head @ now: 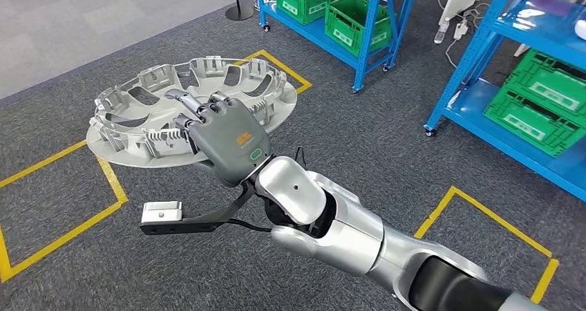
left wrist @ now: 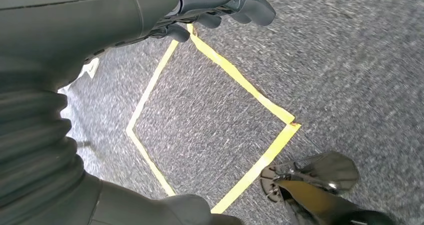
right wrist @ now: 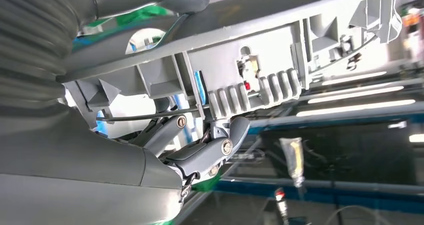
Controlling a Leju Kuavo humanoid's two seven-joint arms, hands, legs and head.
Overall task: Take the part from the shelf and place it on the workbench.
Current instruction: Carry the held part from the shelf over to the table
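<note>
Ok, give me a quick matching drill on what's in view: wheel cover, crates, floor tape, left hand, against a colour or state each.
1 wheel cover
2 crates
3 floor tape
4 left hand

a green, on blue shelves
b yellow
c holding nothing, above the carpet
d grey, gripped by the right hand

Pairs: 1-d, 2-a, 3-b, 4-c

One grey round ribbed part (head: pixel 186 110), one right hand (head: pixel 224 142) gripping it, one left hand (left wrist: pixel 220 5), two blue shelf racks, at twelve (head: pixel 359 41) and two o'clock (head: pixel 484 55), five green crates (head: pixel 356 21), three yellow taped floor squares (head: pixel 62 207)
</note>
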